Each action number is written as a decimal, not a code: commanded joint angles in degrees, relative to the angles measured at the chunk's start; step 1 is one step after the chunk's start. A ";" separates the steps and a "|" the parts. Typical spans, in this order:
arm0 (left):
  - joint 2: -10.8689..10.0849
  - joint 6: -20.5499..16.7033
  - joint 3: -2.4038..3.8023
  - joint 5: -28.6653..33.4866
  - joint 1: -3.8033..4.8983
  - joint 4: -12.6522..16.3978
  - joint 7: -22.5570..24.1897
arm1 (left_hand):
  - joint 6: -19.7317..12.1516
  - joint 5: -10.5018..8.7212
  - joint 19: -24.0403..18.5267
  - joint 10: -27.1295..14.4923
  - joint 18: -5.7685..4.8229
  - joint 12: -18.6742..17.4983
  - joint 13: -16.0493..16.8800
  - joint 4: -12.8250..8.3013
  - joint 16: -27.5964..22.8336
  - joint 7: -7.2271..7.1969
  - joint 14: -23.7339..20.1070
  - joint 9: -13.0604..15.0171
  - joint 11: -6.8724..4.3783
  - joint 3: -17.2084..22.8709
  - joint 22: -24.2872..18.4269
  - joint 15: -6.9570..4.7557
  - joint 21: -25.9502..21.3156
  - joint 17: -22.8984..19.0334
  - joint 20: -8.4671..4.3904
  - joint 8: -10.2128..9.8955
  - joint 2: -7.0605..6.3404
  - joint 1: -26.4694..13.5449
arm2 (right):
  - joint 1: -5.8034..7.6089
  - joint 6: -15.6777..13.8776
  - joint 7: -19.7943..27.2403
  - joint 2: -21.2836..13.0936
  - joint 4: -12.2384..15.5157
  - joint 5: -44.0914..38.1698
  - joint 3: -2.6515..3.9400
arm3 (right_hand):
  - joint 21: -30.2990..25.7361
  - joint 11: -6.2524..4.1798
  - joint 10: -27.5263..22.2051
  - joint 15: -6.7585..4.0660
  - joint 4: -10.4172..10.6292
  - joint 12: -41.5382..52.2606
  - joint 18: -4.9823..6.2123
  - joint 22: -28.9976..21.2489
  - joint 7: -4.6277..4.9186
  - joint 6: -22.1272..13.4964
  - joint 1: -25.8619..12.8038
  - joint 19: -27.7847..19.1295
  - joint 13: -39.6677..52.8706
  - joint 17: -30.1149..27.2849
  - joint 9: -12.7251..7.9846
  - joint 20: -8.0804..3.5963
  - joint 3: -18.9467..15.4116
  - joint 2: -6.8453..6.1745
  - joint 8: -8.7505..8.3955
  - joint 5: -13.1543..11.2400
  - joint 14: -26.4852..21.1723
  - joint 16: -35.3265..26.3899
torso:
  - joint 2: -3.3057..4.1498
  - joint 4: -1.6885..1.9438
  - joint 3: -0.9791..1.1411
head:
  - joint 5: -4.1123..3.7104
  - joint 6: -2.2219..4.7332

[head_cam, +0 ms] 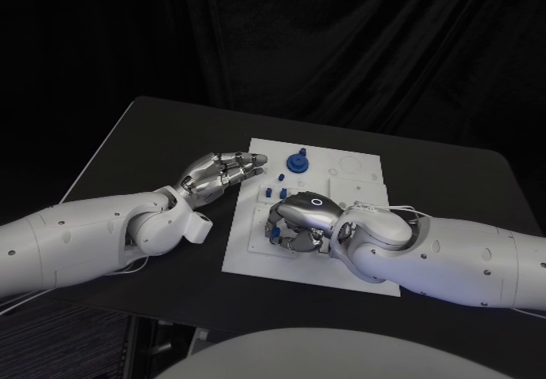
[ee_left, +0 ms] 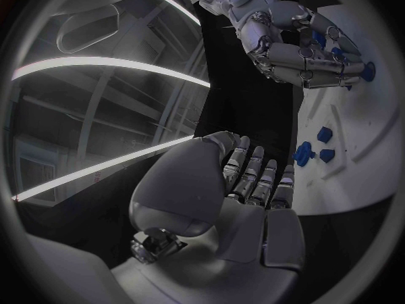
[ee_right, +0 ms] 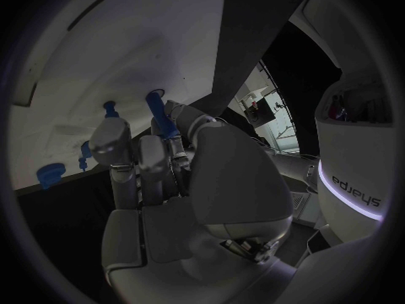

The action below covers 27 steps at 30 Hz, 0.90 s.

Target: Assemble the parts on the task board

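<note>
The white task board (head_cam: 355,272) lies mid-table. My right hand (head_cam: 298,225) is over the board's middle with its fingers curled, and it pinches a long blue peg (ee_right: 158,109) between thumb and fingers. A round blue knob part (head_cam: 297,163) stands near the board's far edge. Small blue pieces (head_cam: 274,192) stand just beyond the right hand. My left hand (head_cam: 223,173) hovers at the board's left edge, fingers stretched out toward the knob, holding nothing. In the left wrist view the left hand (ee_left: 245,182) points at the small blue pieces (ee_left: 306,154), with the right hand (ee_left: 291,37) beyond.
The black table (head_cam: 148,142) surrounds the board, with bare surface on the left and at the back. Round and square recesses (head_cam: 353,167) mark the board's far right corner. More small blue parts (ee_right: 49,174) stand on the board (ee_right: 127,61) beside the right hand's fingers.
</note>
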 commanded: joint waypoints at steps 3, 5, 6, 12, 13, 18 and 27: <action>0.24 0.89 0.04 0.18 -0.11 0.00 0.43 | 0.29 0.18 0.30 0.47 -0.82 0.22 0.06 0.01 0.19 2.79 0.46 0.07 0.05 0.45 0.08 0.11 0.03 0.05 0.10 0.32 0.09 0.32 | -0.31 -0.63 0.49 0.18 -0.50 -0.38 -0.06 | 0.13 -2.00 2.38 0.17 0.30 -0.20 -0.18 6.41 -0.13 -0.51 0.01 0.21 0.82 0.08 0.41 0.01 -0.50 0.40 0.48 -1.74 0.19 -0.07 | 0.02 -0.02 -0.01 | -0.04 -0.01; 0.26 0.92 0.04 0.18 -0.12 -0.04 0.41 | 0.29 0.18 0.30 0.47 -0.82 0.22 0.06 0.01 0.19 2.79 0.46 0.07 0.05 0.45 0.08 0.11 0.03 0.05 0.10 0.32 0.09 0.32 | -0.42 -0.59 0.56 0.25 -0.60 -0.38 -0.06 | 0.14 -2.04 2.46 0.16 0.40 -0.27 -0.18 6.41 -0.18 -0.58 -0.04 0.21 0.86 0.00 0.64 0.02 -0.72 0.45 0.53 -2.66 0.15 -0.12 | 0.01 0.00 0.01 | -0.06 -0.01; 0.28 0.94 0.04 0.18 -0.12 -0.06 0.40 | 0.29 0.18 0.30 0.47 -0.82 0.22 0.06 0.01 0.19 2.79 0.46 0.07 0.05 0.45 0.08 0.11 0.03 0.05 0.10 0.32 0.09 0.32 | -0.48 -0.59 0.61 0.29 -0.66 -0.38 -0.06 | 0.15 -2.05 2.47 0.16 0.41 -0.28 -0.18 6.41 -0.18 -0.58 -0.03 0.22 0.87 0.02 0.67 0.02 -0.74 0.46 0.54 -2.75 0.16 -0.12 | 0.03 0.00 -0.01 | -0.07 -0.01; 0.37 1.05 0.04 0.19 -0.20 -0.20 0.35 | 0.29 0.18 0.30 0.47 -0.82 0.22 0.06 0.01 0.19 2.79 0.46 0.07 0.05 0.45 0.08 0.11 0.03 0.05 0.10 0.32 0.09 0.32 | -0.84 -1.03 1.06 0.61 -0.94 -0.38 -0.06 | 0.01 -2.11 2.70 0.12 0.50 -0.35 -0.16 6.37 -0.22 -0.75 -0.01 0.19 0.93 -0.07 0.95 0.00 -1.00 0.51 0.56 -3.83 0.12 -0.18 | 0.01 -0.01 0.01 | -0.10 -0.01; 0.39 1.06 0.04 0.19 -0.21 -0.21 0.34 | 0.29 0.18 0.30 0.47 -0.82 0.22 0.06 0.01 0.19 2.79 0.46 0.07 0.05 0.45 0.08 0.11 0.03 0.05 0.10 0.32 0.09 0.32 | -0.87 -1.12 1.13 0.65 -0.95 -0.38 -0.06 | 0.02 -2.13 2.76 0.11 0.51 -0.36 -0.16 6.37 -0.23 -0.79 -0.01 0.19 0.94 -0.09 0.99 0.00 -1.04 0.51 0.56 -3.99 0.12 -0.20 | 0.02 -0.01 0.00 | -0.09 -0.01; 0.42 1.12 0.04 0.19 -0.28 -0.27 0.25 | 0.27 0.14 0.30 0.44 -0.84 0.20 0.05 0.05 0.25 2.80 0.47 0.07 0.05 0.53 0.04 0.11 0.02 0.05 0.09 0.33 0.13 0.28 | -0.96 -1.24 1.24 0.68 -0.92 -0.38 -0.06 | 0.13 -2.25 3.25 0.03 0.64 -0.53 -0.18 6.39 -0.32 -0.88 0.03 0.28 0.99 0.03 1.64 -0.05 -1.46 0.48 0.86 -5.22 0.18 -0.18 | 0.00 0.00 0.00 | -0.14 -0.01; 0.40 1.19 0.04 0.19 -0.39 -0.30 0.10 | 0.27 0.14 0.30 0.44 -0.84 0.20 0.05 0.05 0.25 2.80 0.47 0.07 0.05 0.53 0.04 0.11 0.02 0.05 0.09 0.33 0.13 0.28 | -1.05 -0.65 0.83 0.08 -0.52 -0.38 -0.06 | -0.22 -2.31 3.52 -0.04 1.03 -1.29 -0.15 6.30 -0.50 -1.00 -0.07 0.22 0.89 -0.28 3.59 -0.12 -2.36 0.44 2.53 -5.95 0.08 -0.44 | -0.01 0.00 0.01 | -0.11 -0.01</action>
